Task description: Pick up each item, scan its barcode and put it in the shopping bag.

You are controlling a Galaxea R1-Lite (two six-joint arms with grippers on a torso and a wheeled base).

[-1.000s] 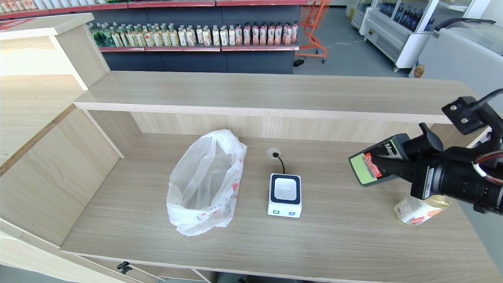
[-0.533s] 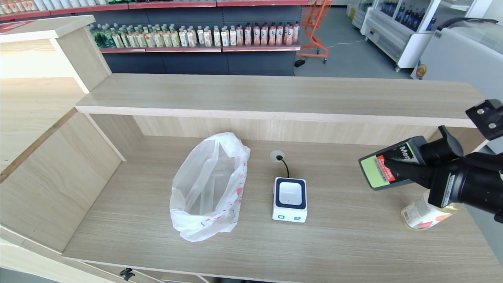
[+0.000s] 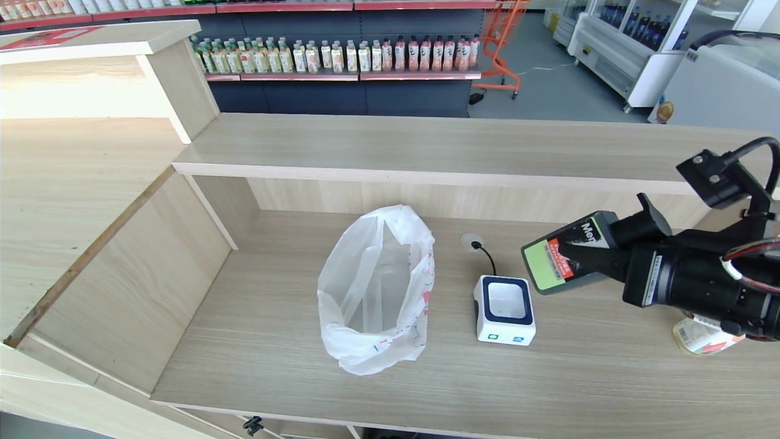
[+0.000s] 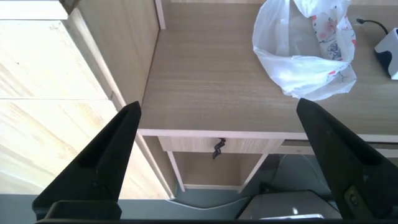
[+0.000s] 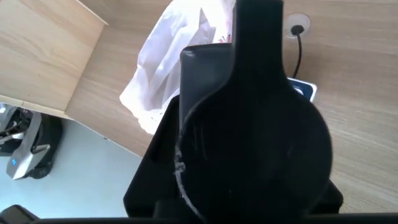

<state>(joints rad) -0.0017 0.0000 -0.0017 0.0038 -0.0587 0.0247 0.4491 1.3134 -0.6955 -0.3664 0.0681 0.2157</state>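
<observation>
Head view gives you the right gripper (image 3: 600, 249) clamped on a dark box (image 3: 557, 263), held in the air to the right of the scanner (image 3: 504, 310), with its green-and-red labelled end turned toward the shopping bag (image 3: 378, 292). The bag stands open-mouthed on the counter (image 3: 274, 341), just left of the scanner. A bottle (image 3: 701, 334) sits partly hidden beneath the right arm. Your left gripper (image 4: 217, 155) hangs off the counter's near edge, fingers spread wide, holding nothing.

Dark green-ended box (image 3: 570, 256) aloft right of white scanner (image 3: 504, 309), open white shopping bag (image 3: 378, 292) left, perhaps a bottle (image 3: 701, 337) far right.
</observation>
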